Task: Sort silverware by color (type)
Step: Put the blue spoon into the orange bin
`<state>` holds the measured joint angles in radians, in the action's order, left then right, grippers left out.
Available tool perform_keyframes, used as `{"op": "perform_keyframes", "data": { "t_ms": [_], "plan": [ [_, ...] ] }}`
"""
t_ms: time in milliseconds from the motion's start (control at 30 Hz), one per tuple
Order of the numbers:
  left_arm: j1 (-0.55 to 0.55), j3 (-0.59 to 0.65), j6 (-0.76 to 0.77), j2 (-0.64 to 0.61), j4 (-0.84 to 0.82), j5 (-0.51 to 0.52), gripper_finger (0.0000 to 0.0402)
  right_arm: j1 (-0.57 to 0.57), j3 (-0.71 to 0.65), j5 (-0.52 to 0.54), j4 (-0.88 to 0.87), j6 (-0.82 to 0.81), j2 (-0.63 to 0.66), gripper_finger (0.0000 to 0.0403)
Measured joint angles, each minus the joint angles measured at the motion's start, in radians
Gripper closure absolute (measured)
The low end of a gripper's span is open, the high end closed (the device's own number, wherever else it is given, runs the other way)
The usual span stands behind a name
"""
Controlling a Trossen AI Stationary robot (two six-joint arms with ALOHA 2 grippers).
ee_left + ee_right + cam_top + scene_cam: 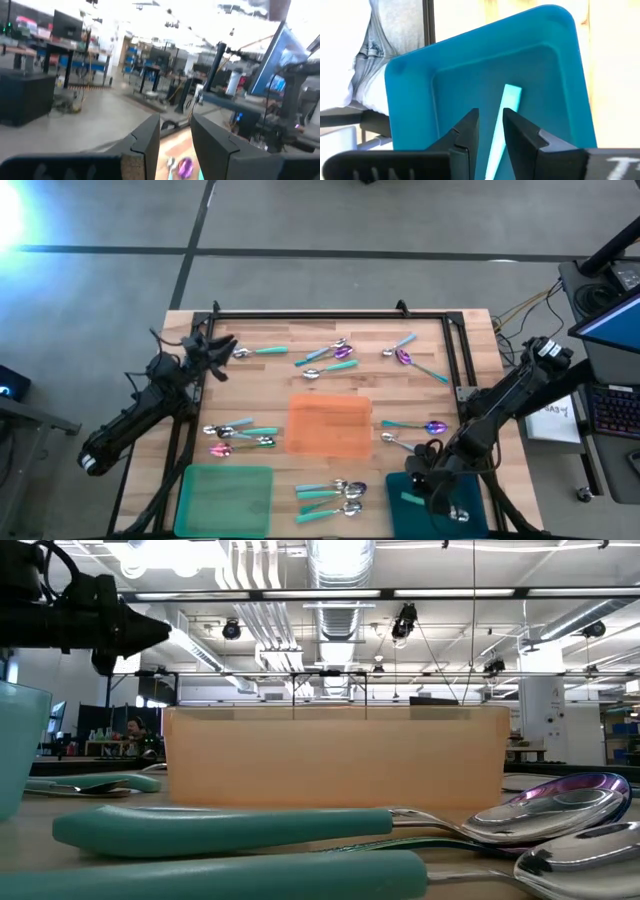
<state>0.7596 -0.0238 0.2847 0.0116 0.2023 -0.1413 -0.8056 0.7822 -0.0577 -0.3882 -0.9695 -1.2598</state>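
Several spoons with teal, green or light-blue handles lie flat in groups on the wooden table: along the far side [328, 355], left of centre [240, 435], right of centre [415, 427] and near the front [330, 498]. One green-handled spoon [506, 107] lies in the teal tray [398, 483]. My right gripper [428, 488] [491, 112] hovers over that tray, open, its fingers on either side of the handle with tray floor showing between. My left gripper [228, 345] [176, 122] moves open above the table's far left corner, holding nothing.
An orange tray [330, 425] sits at the table's centre and a green tray [225, 500] at the near left. A dark frame rail [330, 313] runs along the far edge. A keyboard and a screen [610, 395] stand beyond the right edge.
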Motion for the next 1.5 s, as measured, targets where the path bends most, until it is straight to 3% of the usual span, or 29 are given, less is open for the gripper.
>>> {"op": "perform_keyframes", "data": {
  "t_ms": [200,533,800,900,1000,1167,1267,1500],
  "plan": [
    [-0.006,0.000,0.142,0.021,0.149,-0.215,0.0306,0.028,0.000,-0.003,-0.002,0.002,0.018,0.0324],
    [-0.020,-0.006,0.172,0.206,0.160,-0.229,0.0306,0.126,0.000,-0.003,-0.090,0.071,0.085,0.0323],
    [-0.040,-0.137,0.098,0.449,0.126,-0.290,0.0306,0.205,0.011,-0.003,-0.114,0.115,0.101,0.0323],
    [-0.062,-0.204,0.073,0.533,0.001,-0.306,0.0306,0.209,0.011,-0.003,-0.114,0.110,0.100,0.0323],
    [-0.106,-0.268,0.051,0.607,-0.224,-0.353,0.0306,0.208,0.011,-0.003,-0.114,0.107,0.100,0.0323],
    [-0.252,-0.347,0.048,0.696,-0.504,-0.359,0.0306,0.209,0.012,-0.003,-0.114,0.107,0.100,0.0323],
    [-0.373,-0.396,0.066,0.732,-0.614,-0.294,0.0306,0.209,0.012,-0.003,-0.116,0.106,0.100,0.0323],
    [-0.673,-0.490,0.233,0.809,-0.900,-0.017,0.0306,0.209,0.012,-0.003,-0.133,0.097,0.100,0.0323]
  ]
}}
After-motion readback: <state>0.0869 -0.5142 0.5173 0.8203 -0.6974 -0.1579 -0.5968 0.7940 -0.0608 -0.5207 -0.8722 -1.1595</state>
